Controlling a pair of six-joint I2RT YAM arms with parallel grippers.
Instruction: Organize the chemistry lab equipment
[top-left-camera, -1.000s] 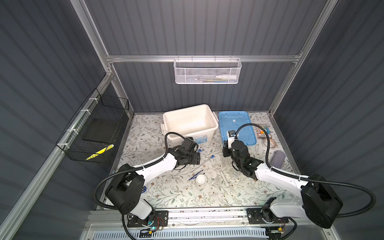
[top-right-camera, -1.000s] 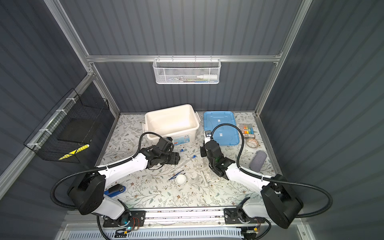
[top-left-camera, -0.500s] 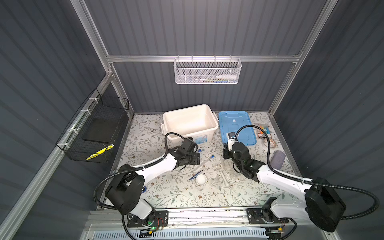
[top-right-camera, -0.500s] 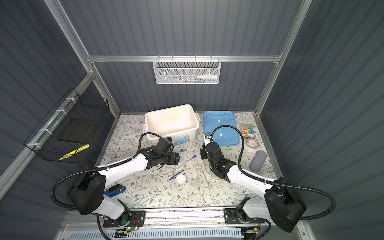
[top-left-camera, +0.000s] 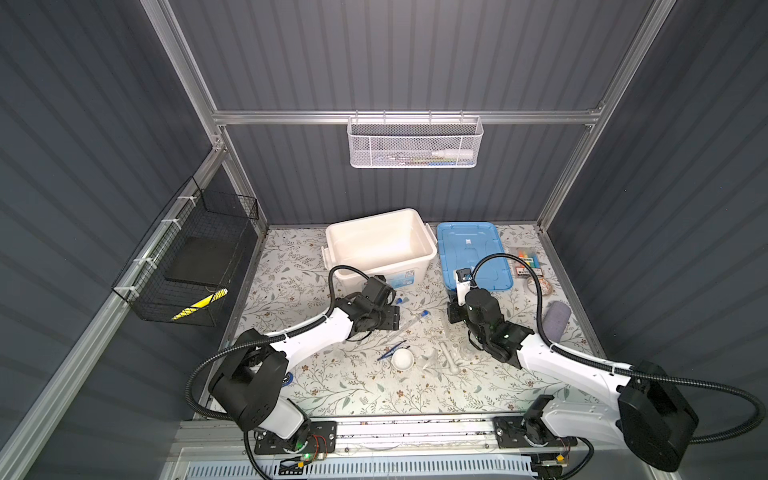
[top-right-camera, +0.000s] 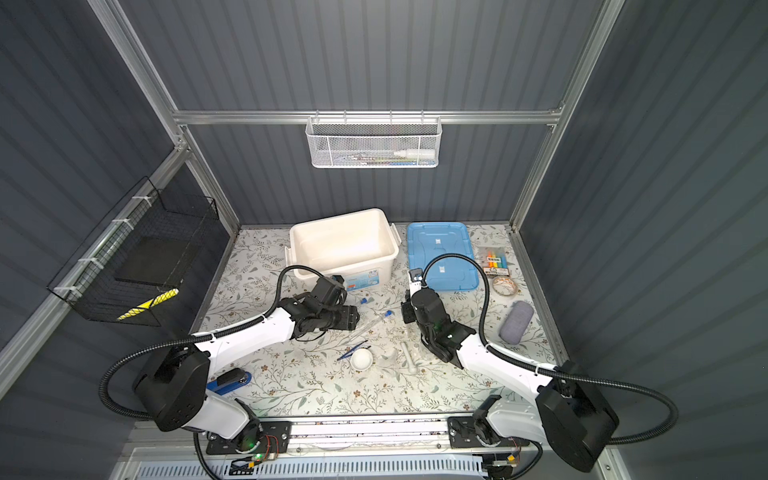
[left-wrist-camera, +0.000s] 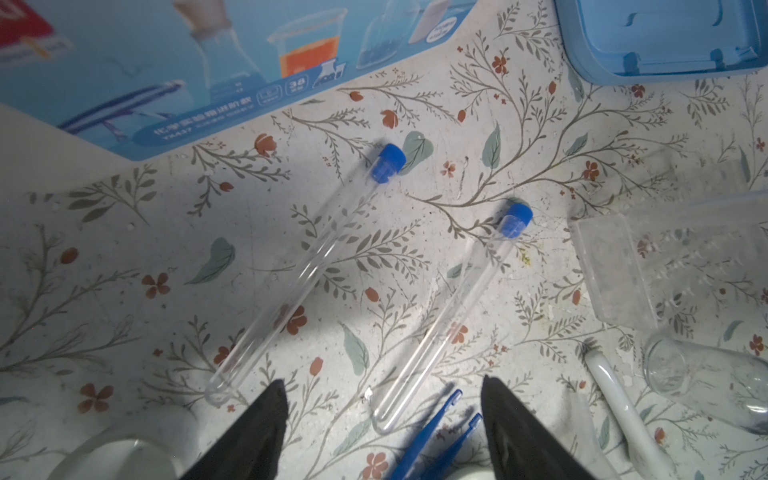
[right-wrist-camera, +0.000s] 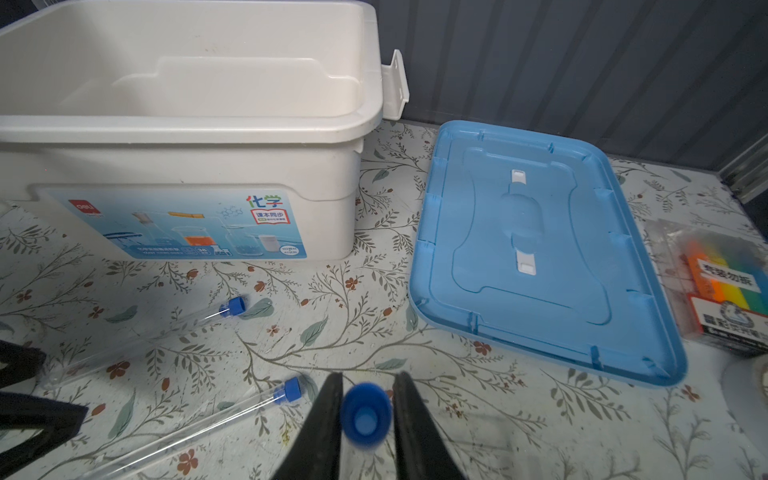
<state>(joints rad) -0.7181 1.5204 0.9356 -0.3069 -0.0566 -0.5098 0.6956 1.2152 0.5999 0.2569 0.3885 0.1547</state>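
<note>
Two clear blue-capped test tubes (left-wrist-camera: 307, 266) (left-wrist-camera: 449, 316) lie side by side on the floral mat, in front of my left gripper (left-wrist-camera: 382, 399), which hangs open above their round ends and holds nothing. In both top views that left gripper (top-left-camera: 390, 320) (top-right-camera: 351, 318) is left of centre. My right gripper (right-wrist-camera: 365, 411) (top-left-camera: 452, 316) is closed on a third test tube; I see only its blurred blue cap (right-wrist-camera: 366, 415), end-on. Dark blue tweezers (top-left-camera: 390, 351), a white dish (top-left-camera: 402, 358) and a white pestle (top-left-camera: 451, 359) lie near the front. A clear rack (left-wrist-camera: 665, 257) and a small flask (left-wrist-camera: 706, 374) sit beside them.
An open white bin (top-left-camera: 332, 232) stands at the back, with its blue lid (top-left-camera: 469, 249) flat to the right. Further right lie a marker pack (top-left-camera: 525, 262), a tape roll (top-left-camera: 540, 286) and a grey cloth roll (top-left-camera: 557, 320). A blue stapler (top-right-camera: 232, 380) lies front left.
My right arm has shifted a little toward the front and its jaws have widened slightly around the tube. The left arm has not moved.
</note>
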